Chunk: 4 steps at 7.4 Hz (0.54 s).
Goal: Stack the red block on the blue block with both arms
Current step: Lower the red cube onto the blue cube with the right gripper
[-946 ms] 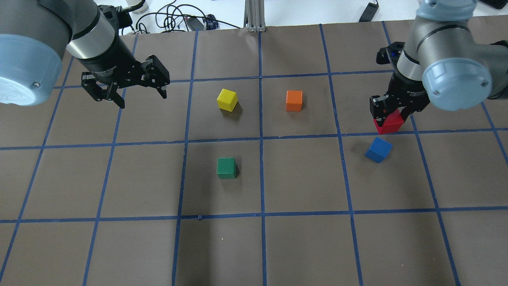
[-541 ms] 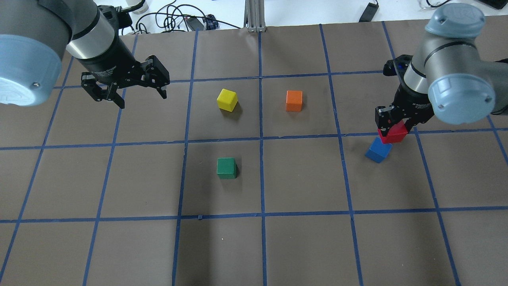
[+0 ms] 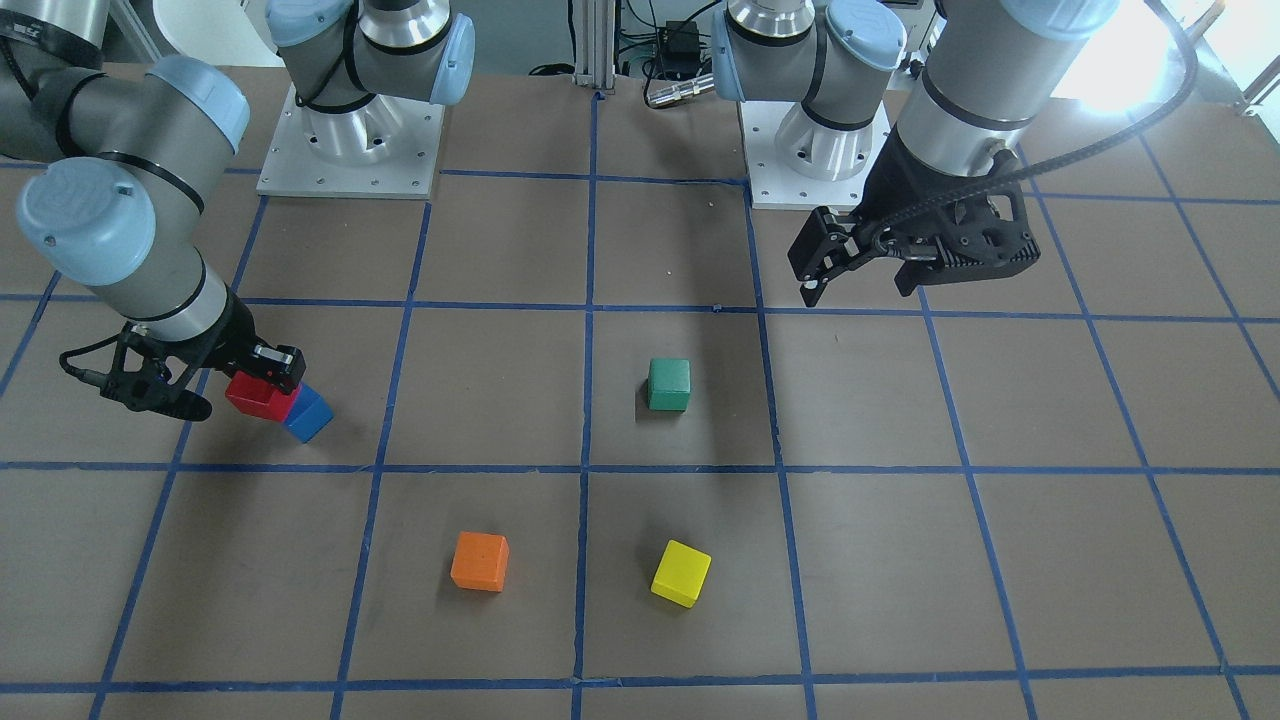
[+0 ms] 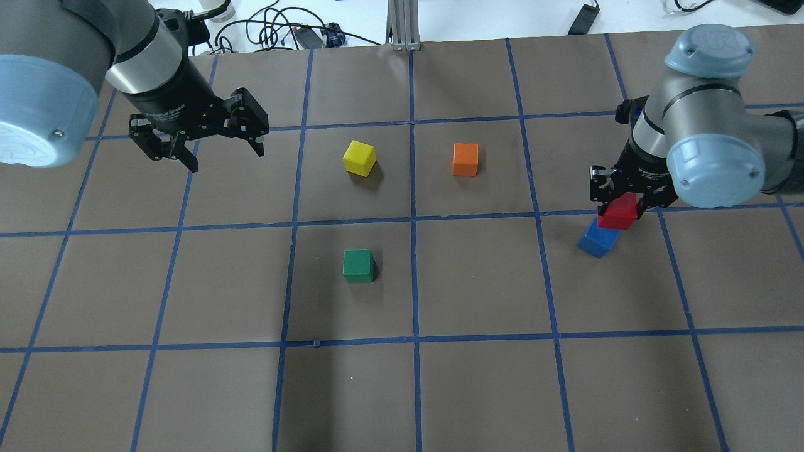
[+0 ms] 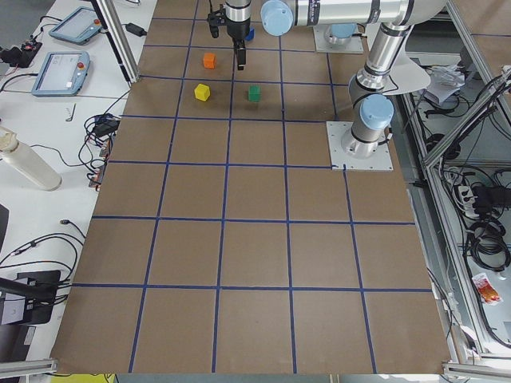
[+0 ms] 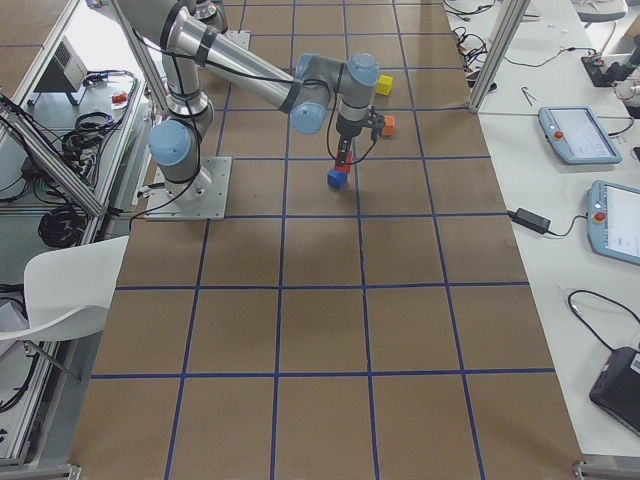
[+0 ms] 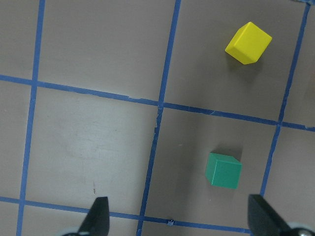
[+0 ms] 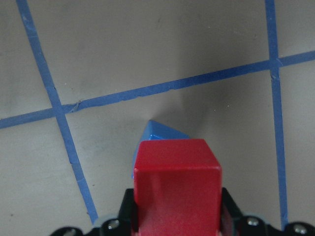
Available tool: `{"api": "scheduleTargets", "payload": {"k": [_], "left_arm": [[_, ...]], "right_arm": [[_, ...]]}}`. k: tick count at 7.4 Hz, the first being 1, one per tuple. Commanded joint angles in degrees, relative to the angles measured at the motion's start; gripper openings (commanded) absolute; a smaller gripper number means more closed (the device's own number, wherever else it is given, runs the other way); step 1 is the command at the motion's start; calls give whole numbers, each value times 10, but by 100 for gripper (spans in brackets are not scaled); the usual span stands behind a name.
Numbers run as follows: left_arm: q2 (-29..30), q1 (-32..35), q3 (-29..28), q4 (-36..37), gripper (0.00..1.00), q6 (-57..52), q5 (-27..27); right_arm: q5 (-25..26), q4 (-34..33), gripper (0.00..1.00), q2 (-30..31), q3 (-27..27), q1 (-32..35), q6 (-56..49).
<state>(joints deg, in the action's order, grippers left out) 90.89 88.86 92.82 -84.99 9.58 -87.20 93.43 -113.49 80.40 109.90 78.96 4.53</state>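
Note:
My right gripper [image 4: 619, 202] is shut on the red block [image 4: 619, 211]. It holds the block low over the blue block [image 4: 595, 242], overlapping its far right corner. I cannot tell whether the two touch. In the right wrist view the red block [image 8: 177, 187] fills the bottom centre, and a corner of the blue block [image 8: 160, 132] peeks out beyond it. From the front, the red block [image 3: 254, 393] hides part of the blue block [image 3: 310, 415]. My left gripper [image 4: 225, 158] is open and empty, hovering at the far left.
A green block [image 4: 358, 265] sits left of centre. A yellow block [image 4: 359, 157] and an orange block [image 4: 465, 159] lie farther back. The left wrist view shows the green block [image 7: 224, 170] and the yellow block [image 7: 248, 43]. Blue tape lines grid the brown table.
My right gripper has carried the red block toward the near side, from beyond the blue block to over its corner. The left arm has not moved.

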Motion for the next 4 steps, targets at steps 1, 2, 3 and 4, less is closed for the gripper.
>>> {"api": "scheduleTargets", "payload": {"k": [1, 2, 3, 4], "left_arm": [[1, 0, 1, 0, 100, 0, 0], [1, 0, 0, 0, 100, 0, 1], [1, 0, 0, 0, 100, 0, 0], [1, 0, 0, 0, 100, 0, 1]], "right_arm": [[0, 5, 0, -2, 13, 1, 38], [0, 3, 0, 5, 22, 0, 53], [0, -2, 0, 4, 23, 1, 60], [-1, -10, 0, 5, 24, 1, 71]]}}
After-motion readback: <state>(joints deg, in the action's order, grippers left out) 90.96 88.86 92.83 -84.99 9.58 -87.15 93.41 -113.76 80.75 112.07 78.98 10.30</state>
